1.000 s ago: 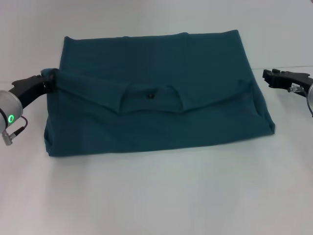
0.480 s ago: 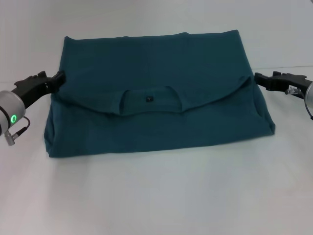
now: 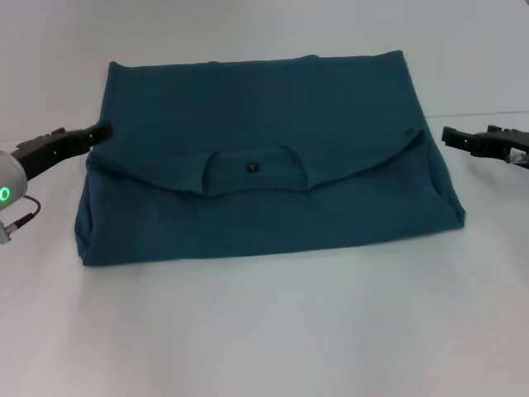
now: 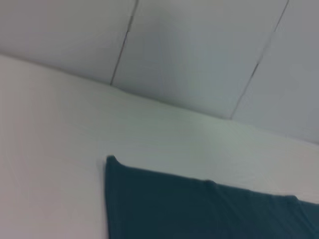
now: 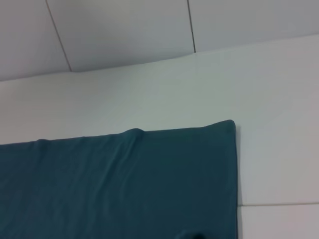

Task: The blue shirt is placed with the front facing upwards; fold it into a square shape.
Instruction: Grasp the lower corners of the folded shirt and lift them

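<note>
Shirt (image 3: 264,157) folded once on the bench (image 3: 264,331), both hands clear of the cloth.

The blue shirt is seen lying flat as a wide rectangle, the collar flap with its small dark neck label (image 3: 252,168) turned down over the middle; no lettering is shown. The left hand (image 3: 97,132) is held just beside the shirt's edge, its tip almost at the cloth, and nothing is gripped; its fingers are parted, though whether they are still moving cannot be told. The right hand (image 3: 453,137) is held just off the opposite edge, likewise empty and open, though how far, and whether it is still moving, is not discernible. Risks judged from here: only the top layer may be pinched at the next grasp, so the stacked layers would slide apart; uneven lifting by the two hands would skew the fold; the curved upper flap could be dragged and bunched, spoiling a square outline.
</note>
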Robot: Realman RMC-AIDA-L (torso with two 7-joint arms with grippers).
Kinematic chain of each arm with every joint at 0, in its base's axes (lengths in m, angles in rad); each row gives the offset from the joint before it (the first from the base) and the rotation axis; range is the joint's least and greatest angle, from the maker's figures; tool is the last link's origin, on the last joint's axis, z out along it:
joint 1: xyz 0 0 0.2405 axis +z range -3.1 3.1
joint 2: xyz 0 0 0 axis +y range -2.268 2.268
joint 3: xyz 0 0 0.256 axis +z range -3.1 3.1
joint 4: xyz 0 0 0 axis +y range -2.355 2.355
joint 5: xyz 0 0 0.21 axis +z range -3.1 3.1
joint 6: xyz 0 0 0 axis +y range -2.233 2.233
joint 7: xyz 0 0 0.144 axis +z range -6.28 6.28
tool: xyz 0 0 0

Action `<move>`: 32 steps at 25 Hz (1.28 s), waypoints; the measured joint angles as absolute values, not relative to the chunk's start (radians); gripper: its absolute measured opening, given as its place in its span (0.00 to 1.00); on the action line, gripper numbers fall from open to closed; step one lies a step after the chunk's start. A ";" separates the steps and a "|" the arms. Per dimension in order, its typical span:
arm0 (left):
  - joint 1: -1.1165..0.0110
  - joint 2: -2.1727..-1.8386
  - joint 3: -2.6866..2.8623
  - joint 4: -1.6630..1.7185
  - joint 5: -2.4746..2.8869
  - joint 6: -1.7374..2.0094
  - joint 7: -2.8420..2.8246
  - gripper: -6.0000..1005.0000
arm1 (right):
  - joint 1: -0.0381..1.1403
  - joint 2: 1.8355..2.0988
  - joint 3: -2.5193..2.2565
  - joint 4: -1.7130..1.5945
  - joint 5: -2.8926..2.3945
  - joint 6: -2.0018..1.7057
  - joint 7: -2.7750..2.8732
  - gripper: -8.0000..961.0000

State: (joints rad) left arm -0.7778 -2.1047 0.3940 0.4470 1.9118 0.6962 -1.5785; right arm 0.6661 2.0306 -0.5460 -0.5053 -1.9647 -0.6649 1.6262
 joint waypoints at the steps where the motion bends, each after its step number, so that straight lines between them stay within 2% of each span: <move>1: -0.765 -2.106 0.441 0.472 1.913 0.702 -1.627 0.78 | 0.655 2.030 -0.564 -0.527 -1.985 -0.681 1.661 0.91; 4: -0.713 -2.113 0.566 0.560 1.925 0.768 -1.783 0.84 | 0.617 2.035 -0.604 -0.606 -2.065 -0.733 1.772 0.97; 6: -0.690 -2.114 0.598 0.602 1.951 0.827 -1.858 0.89 | 0.594 2.043 -0.615 -0.657 -2.113 -0.771 1.827 0.96; 10: -0.650 -2.113 0.599 0.672 2.010 0.999 -1.954 0.89 | 0.544 2.061 -0.619 -0.761 -2.178 -0.883 1.896 0.96; 14: -0.616 -2.112 0.592 0.712 2.019 1.129 -1.968 0.89 | 0.500 2.057 -0.619 -0.844 -2.184 -1.024 1.943 0.96; 18: -0.605 -2.087 0.548 0.734 2.022 1.294 -1.990 0.89 | 0.478 2.031 -0.619 -0.915 -2.194 -1.186 2.021 0.96; 21: -0.616 -2.065 0.516 0.743 2.059 1.393 -2.008 0.89 | 0.481 1.996 -0.619 -0.952 -2.229 -1.299 2.094 0.96; 25: -0.625 -2.056 0.483 0.754 2.126 1.413 -2.065 0.89 | 0.505 1.949 -0.620 -0.959 -2.279 -1.359 2.188 0.96; 28: -0.628 -2.054 0.473 0.754 2.149 1.411 -2.095 0.89 | 0.542 1.929 -0.622 -0.947 -2.348 -1.366 2.265 0.96; 32: -0.627 -2.055 0.478 0.755 2.174 1.406 -2.110 0.89 | 0.612 1.927 -0.623 -0.903 -2.502 -1.340 2.328 0.96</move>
State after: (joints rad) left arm -0.6272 -2.0547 0.4776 0.7552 2.1736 1.4064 -2.1098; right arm 0.6124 1.9275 -0.6228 -0.9028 -2.5020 -1.3399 2.3277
